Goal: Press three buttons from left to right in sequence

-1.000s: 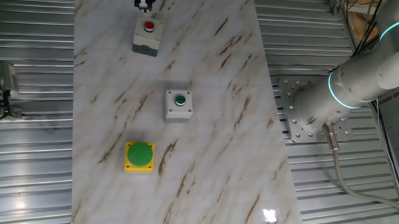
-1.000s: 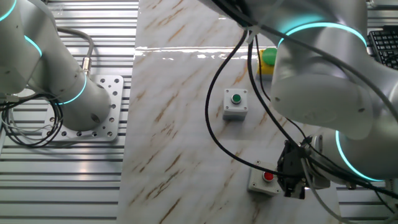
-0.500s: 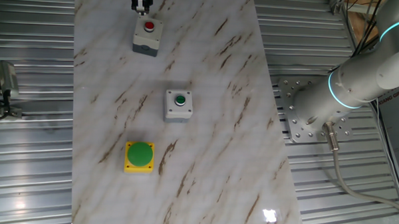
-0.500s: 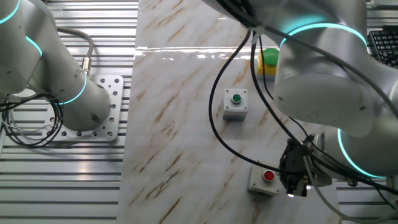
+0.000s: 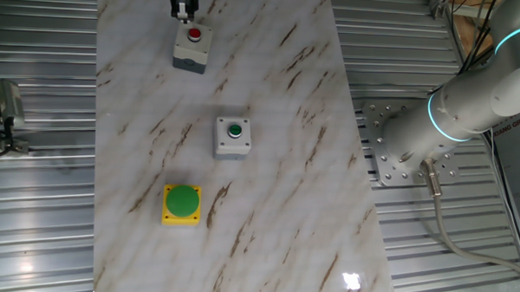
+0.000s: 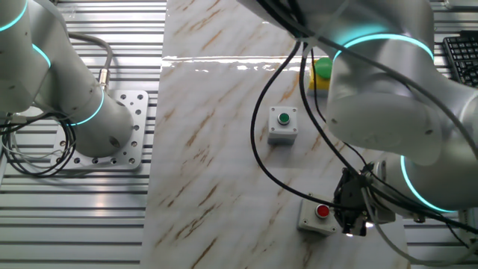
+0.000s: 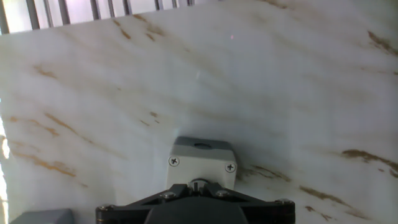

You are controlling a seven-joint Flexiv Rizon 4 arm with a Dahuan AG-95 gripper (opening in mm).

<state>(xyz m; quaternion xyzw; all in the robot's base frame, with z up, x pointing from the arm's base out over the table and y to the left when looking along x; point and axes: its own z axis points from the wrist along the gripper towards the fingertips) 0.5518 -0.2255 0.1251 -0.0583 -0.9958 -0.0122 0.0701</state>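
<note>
1. In one fixed view the gripper (image 5: 183, 6) hangs at the far edge of the marble table (image 5: 269, 120), just beside the grey box with the red button (image 5: 192, 44); over the last second it has barely shifted in that view, staying by the box's upper-left corner; between the last half second and now it hardly moves.

2. In the other fixed view the gripper (image 6: 352, 221) sits at the right flank of the same box (image 6: 319, 217); a second ago it sat there too, and the red cap showed then as it does now.

3. The hand view looks along the fingers at a grey box face (image 7: 202, 163) directly ahead, very close, with the marble behind it; the red cap itself does not show there.

4. Finger state: the fingers press nothing; whether they are open or closed I cannot tell, as no view shows the tips clearly enough for a gap.

5. Where the other targets are: the grey box with the dark-green button (image 5: 233, 135) stands mid-table; the yellow box with the green dome (image 5: 182, 203) stands well apart near the other end; both look untouched.

6. My judgement: the work is at the first button; whether the press is done or a re-aim is under way, the frames do not settle; two buttons remain.
</note>
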